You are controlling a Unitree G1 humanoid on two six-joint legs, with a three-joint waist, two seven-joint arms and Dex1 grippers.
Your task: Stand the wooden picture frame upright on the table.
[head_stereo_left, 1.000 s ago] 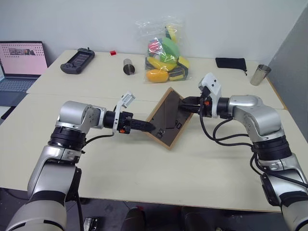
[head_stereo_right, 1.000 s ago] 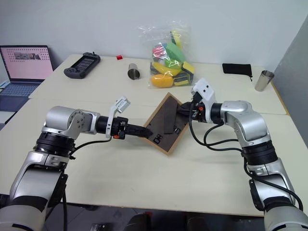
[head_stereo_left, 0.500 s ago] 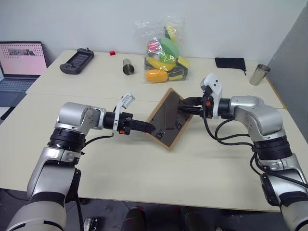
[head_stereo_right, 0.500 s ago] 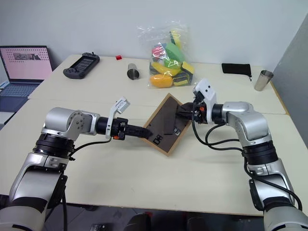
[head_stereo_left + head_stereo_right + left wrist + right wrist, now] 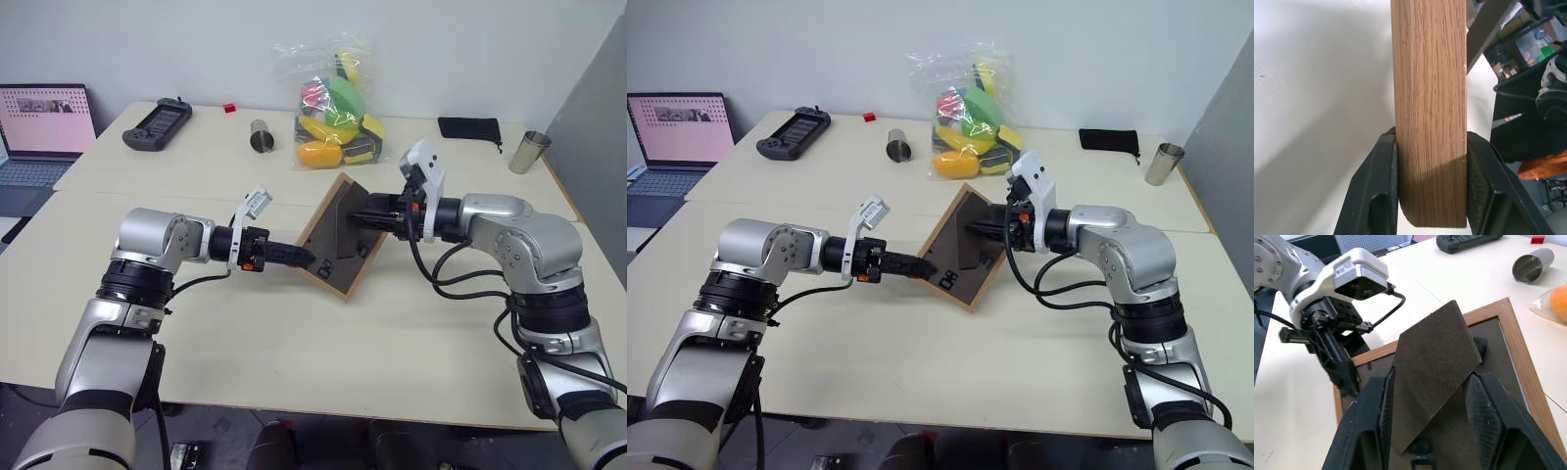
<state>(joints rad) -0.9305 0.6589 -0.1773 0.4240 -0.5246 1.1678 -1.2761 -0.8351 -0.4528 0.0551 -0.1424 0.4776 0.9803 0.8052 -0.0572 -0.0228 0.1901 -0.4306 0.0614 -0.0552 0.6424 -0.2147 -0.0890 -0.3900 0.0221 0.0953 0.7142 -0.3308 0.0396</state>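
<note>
Right gripper [image 5: 1425, 431] moved up and further in over the frame and rolled, swinging the dark stand flap [image 5: 1432, 364] out, fingers part open around it. Left gripper [image 5: 1430, 181] is clamped on the light-wood rectangular picture frame's [image 5: 338, 245] edge, frame tilted, low corner near the pale cream table [image 5: 294, 343].

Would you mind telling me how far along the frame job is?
Done: the wooden picture frame is tilted up, back panel showing. In hand: the left gripper clamps its edge, while the right gripper has the stand between its fingers. Left: prop it upright on the table and release.
</note>
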